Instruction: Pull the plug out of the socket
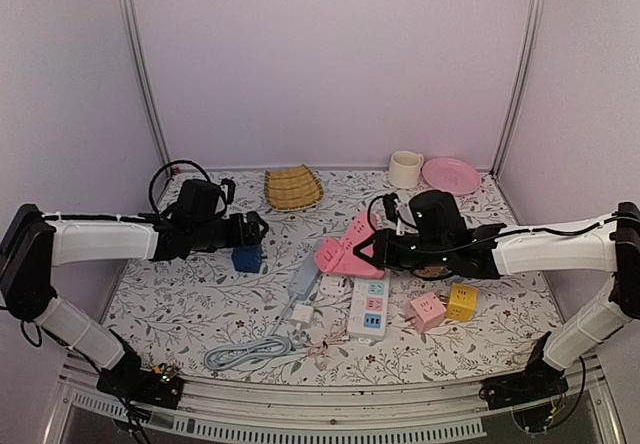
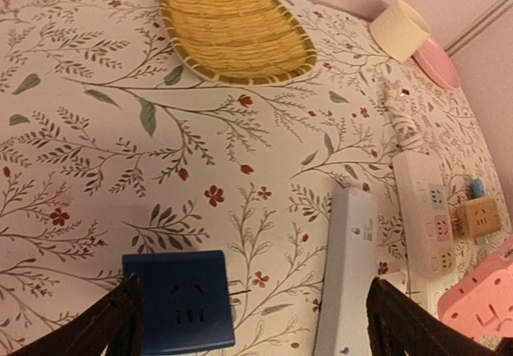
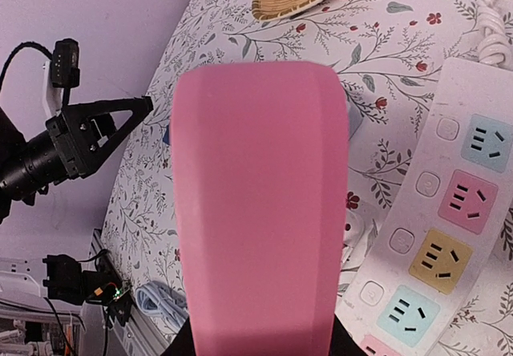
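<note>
The plug is a pink adapter, still plugged into the socket. My left gripper (image 1: 255, 230) (image 2: 252, 324) hangs open over the flowered cloth, a dark blue cube close by its left finger (image 2: 120, 316). A long white strip with pastel outlets (image 1: 369, 306) (image 2: 429, 212) (image 3: 449, 236) lies on the cloth, and nothing is plugged into the outlets I see. My right gripper (image 1: 388, 250) (image 3: 256, 348) is shut on the socket, a flat pink power strip (image 1: 345, 249) (image 3: 260, 204), held tilted above the white strip's far end.
A slim grey-blue strip (image 1: 303, 276) (image 2: 349, 276) lies between the blue cube and the white strip, its coiled cable (image 1: 245, 354) near the front. Pink (image 1: 427, 312) and yellow (image 1: 461, 301) cube adapters sit right of the white strip. A bamboo tray (image 1: 293, 187), cup (image 1: 405, 169) and pink plate (image 1: 450, 174) stand at the back.
</note>
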Controlling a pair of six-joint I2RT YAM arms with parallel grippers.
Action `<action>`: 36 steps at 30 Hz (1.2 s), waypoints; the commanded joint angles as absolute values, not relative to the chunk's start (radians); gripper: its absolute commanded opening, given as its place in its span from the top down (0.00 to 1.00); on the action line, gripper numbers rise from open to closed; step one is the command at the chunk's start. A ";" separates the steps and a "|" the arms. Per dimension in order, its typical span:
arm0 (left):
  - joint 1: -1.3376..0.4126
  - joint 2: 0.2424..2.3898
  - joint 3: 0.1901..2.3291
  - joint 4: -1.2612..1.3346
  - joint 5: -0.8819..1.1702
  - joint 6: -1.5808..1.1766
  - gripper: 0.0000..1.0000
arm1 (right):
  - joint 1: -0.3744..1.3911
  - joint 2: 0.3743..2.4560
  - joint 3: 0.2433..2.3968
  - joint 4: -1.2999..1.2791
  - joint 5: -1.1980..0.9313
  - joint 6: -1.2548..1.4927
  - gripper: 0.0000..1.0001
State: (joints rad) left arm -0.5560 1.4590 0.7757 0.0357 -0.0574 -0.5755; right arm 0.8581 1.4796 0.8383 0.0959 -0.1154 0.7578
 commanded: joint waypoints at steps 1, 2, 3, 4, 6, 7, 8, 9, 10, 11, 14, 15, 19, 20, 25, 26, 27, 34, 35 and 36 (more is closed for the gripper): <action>-0.618 1.437 0.781 0.135 0.122 -0.486 0.03 | 0.863 1.466 0.870 0.190 -0.195 0.705 0.96; -0.630 1.436 0.783 0.163 0.167 -0.473 0.03 | 0.863 1.468 0.874 0.195 -0.210 0.697 0.96; -0.643 1.436 0.784 0.191 0.213 -0.464 0.04 | 0.863 1.469 0.876 0.203 -0.226 0.684 0.96; -0.652 1.436 0.784 0.217 0.258 -0.456 0.04 | 0.862 1.468 0.877 0.216 -0.246 0.673 0.96; -0.662 1.443 0.788 0.267 0.353 -0.445 0.04 | 0.863 1.463 0.879 0.233 -0.282 0.651 0.96; -0.667 1.449 0.794 0.281 0.393 -0.439 0.04 | 0.864 1.457 0.878 0.245 -0.301 0.642 0.96; -0.674 1.454 0.802 0.291 0.424 -0.433 0.05 | 0.863 1.451 0.878 0.251 -0.317 0.630 0.96; -0.682 1.459 0.807 0.301 0.461 -0.424 0.05 | 0.863 1.445 0.876 0.254 -0.329 0.624 0.96; -0.690 1.462 0.811 0.315 0.491 -0.418 0.05 | 0.863 1.437 0.876 0.255 -0.336 0.610 0.96; -0.697 1.463 0.813 0.330 0.519 -0.413 0.05 | 0.863 1.430 0.877 0.254 -0.338 0.602 0.96; -0.710 1.476 0.823 0.362 0.608 -0.408 0.06 | 0.863 1.408 0.875 0.252 -0.353 0.575 0.96; -0.713 1.480 0.827 0.368 0.627 -0.408 0.07 | 0.862 1.400 0.873 0.250 -0.357 0.569 0.96; -0.734 1.504 0.848 0.368 0.670 -0.398 0.12 | 0.861 1.376 0.874 0.251 -0.378 0.549 0.96; -0.739 1.510 0.851 0.368 0.676 -0.396 0.14 | 0.861 1.374 0.875 0.252 -0.383 0.546 0.96; -0.758 1.507 0.853 0.382 0.696 -0.392 0.26 | 0.858 1.359 0.869 0.246 -0.368 0.544 0.96; -0.760 1.503 0.853 0.381 0.695 -0.392 0.29 | 0.856 1.354 0.865 0.245 -0.361 0.544 0.96; -0.760 1.498 0.853 0.378 0.692 -0.392 0.32 | 0.851 1.347 0.859 0.244 -0.352 0.547 0.96; -0.771 1.481 0.863 0.334 0.678 -0.374 0.47 | 0.817 1.325 0.830 0.231 -0.307 0.579 0.96; -0.775 1.481 0.866 0.328 0.674 -0.372 0.49 | 0.816 1.326 0.830 0.228 -0.303 0.581 0.96; -0.779 1.482 0.868 0.326 0.673 -0.370 0.52 | 0.816 1.328 0.829 0.225 -0.298 0.584 0.96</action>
